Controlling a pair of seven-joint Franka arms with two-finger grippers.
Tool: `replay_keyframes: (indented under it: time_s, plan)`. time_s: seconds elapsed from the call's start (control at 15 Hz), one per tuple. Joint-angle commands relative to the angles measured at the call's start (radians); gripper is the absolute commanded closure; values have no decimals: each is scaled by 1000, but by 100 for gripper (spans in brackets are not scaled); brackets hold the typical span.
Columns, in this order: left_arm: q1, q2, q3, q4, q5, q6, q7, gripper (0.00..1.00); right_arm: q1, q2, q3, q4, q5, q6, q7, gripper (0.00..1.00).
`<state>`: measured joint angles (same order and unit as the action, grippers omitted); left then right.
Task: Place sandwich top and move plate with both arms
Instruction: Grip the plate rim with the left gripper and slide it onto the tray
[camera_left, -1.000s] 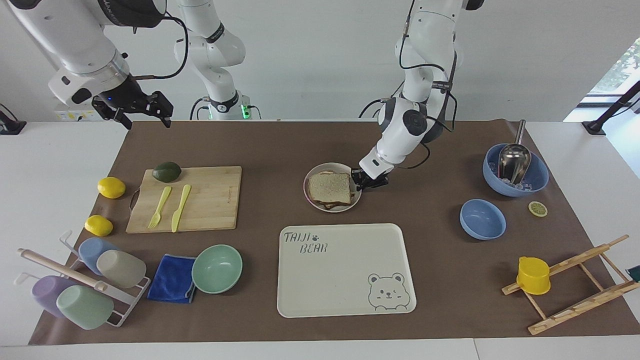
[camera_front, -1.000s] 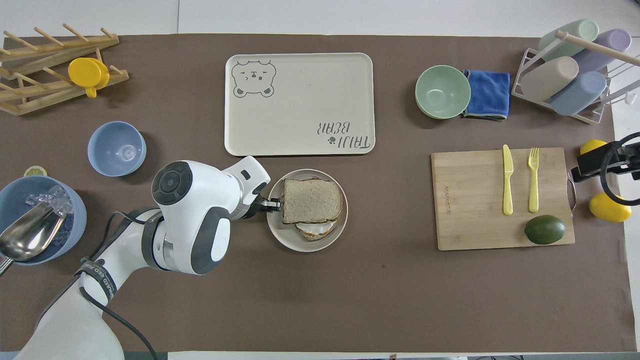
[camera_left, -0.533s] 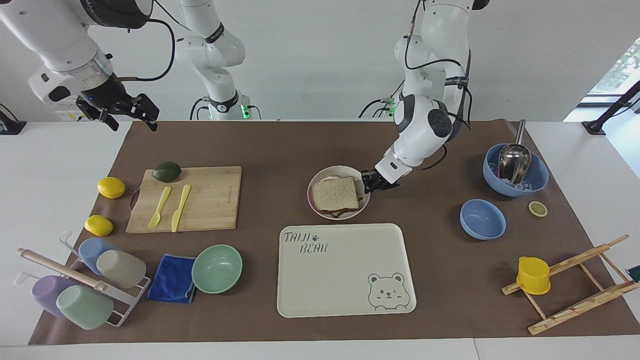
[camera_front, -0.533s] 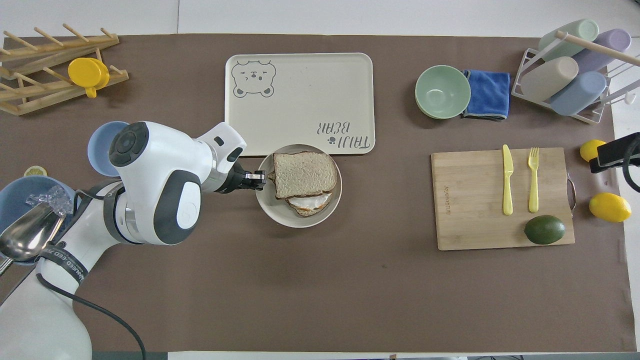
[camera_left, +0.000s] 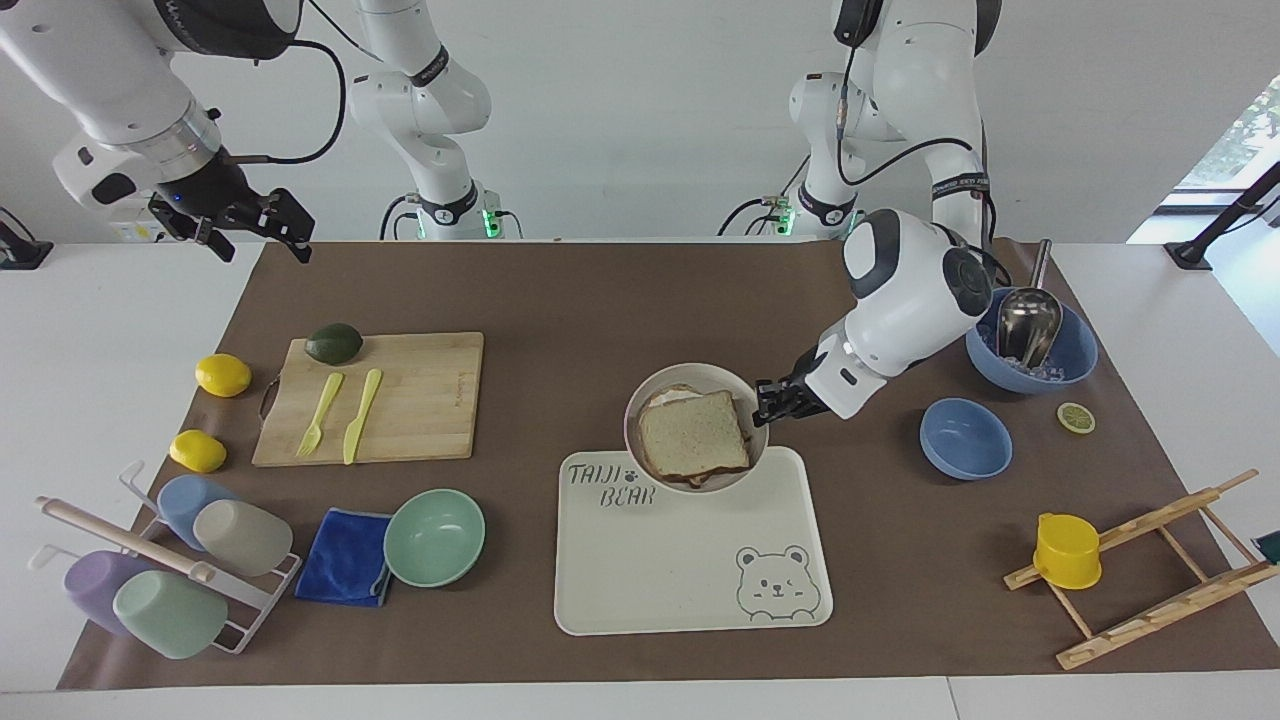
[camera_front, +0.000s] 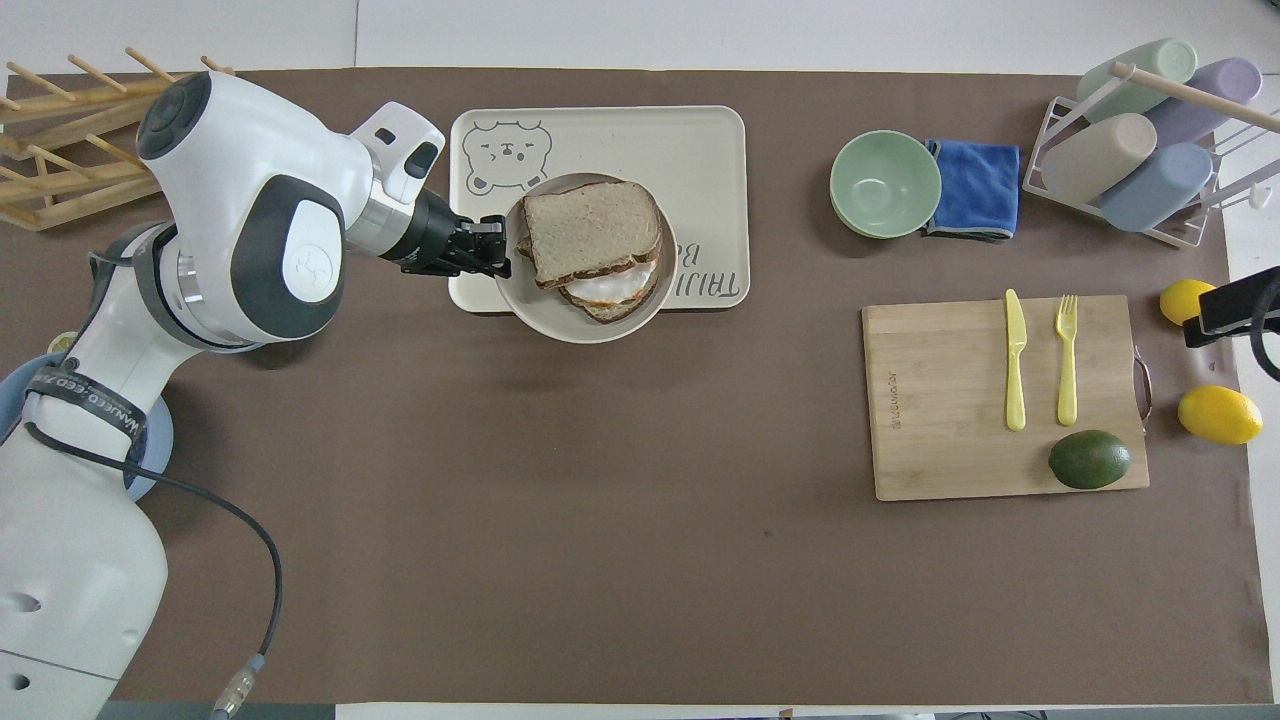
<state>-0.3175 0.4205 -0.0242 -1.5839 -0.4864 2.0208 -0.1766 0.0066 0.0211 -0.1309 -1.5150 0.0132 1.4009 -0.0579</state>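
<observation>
Centre of the facing view: plate (camera_left: 650, 385), light grey, pinched at its rim by the left gripper (camera_left: 772, 400), fingers clenched on the rim. Plate overlapping the upper edge of the tray (camera_left: 690, 560), the rim toward the robots raised; whether the plate touches the tray cannot be told. Sandwich top (camera_left: 693, 436) lying on the plate, covering most of a toast slice with fried egg (camera_front: 605, 292), whose white shows at the lower edge in the overhead view.

Writing: "TAIJI BEAR" with a paw mark printed on the tray at the upper left of the tray in the facing view, partly covered by the plate in the overhead view; a winking bear face (camera_left: 779, 585) at the tray's lower right corner. Small lettering on the cutting board (camera_left: 400, 400), not readable.

Upper left of the facing view: right gripper (camera_left: 258, 228) held in the air above the desk's edge, waiting, fingers spread and released.

Surroundings: avocado (camera_left: 333, 343), yellow fork and knife on the board; two lemons (camera_left: 222, 375) beside it; mint-green bowl (camera_left: 434, 537) touching a blue cloth (camera_left: 344, 556); blue bowl (camera_left: 965, 438) just below the left arm's forearm.
</observation>
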Motion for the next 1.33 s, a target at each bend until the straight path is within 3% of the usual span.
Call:
replay_keyframes:
  time_s: [0.0, 0.2, 0.33, 0.6, 1.27]
  plan:
    - [0, 122, 15, 169, -12, -47, -49, 100, -5, -26, 8, -31, -9, 15, 15, 0]
    - [-11, 219, 53, 280, -9, -44, -90, 100, -5, -26, 8, -31, -9, 3, 16, 0]
    - [-24, 257, 62, 285, -7, 2, -103, 100, -5, -26, 8, -31, -9, 3, 16, 0]
    - [-43, 273, 78, 277, -8, 76, -119, 100, -3, -26, 8, -31, -10, 3, 18, 0]
    - [-83, 254, 78, 142, 29, 213, -120, 100, 1, -26, 8, -31, -12, 1, 18, 0]
